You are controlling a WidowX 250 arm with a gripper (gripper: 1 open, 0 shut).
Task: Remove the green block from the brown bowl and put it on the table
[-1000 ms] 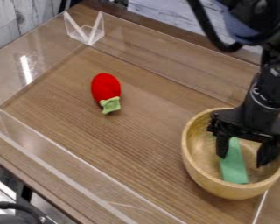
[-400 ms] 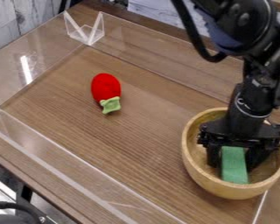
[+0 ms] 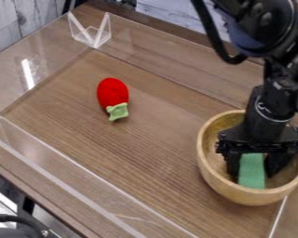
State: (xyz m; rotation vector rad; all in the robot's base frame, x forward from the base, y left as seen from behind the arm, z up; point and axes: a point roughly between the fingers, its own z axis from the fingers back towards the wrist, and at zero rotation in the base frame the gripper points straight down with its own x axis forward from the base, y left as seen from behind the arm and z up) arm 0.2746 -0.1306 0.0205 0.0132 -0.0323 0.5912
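**Gripper down in the bowl, block not yet grasped**

Table point(image 3: 101, 139) — brown wood grain, low clear acrylic walls along its edges; a small folded clear piece point(image 3: 89, 30) stands at the far left corner.

Arm point(image 3: 270, 42) — black, comes in from the top right and points straight down over the table's near right corner.

Bowl point(image 3: 211, 165) — round, light tan wood, thick rim, sits at the near right corner close to the right wall. Its right side is cut off by the picture's edge.

Gripper point(image 3: 253, 160) — lowered inside the bowl, below rim level. The fingers are spread wide, one dark finger point(image 3: 226, 153) on the left of the block and the other on the right, each standing just beside it. No clamp is visible; the block looks straddled rather than squeezed.

Block point(image 3: 252, 171) — flat green bar lying on the bowl's floor, long axis running from the far side toward the near rim, between the fingers. Its upper end is hidden behind the gripper body.

Red toy point(image 3: 112, 94) — strawberry-like, with a green leafy end toward the near side, lies mid-table, well apart from the bowl and nearer the left wall.
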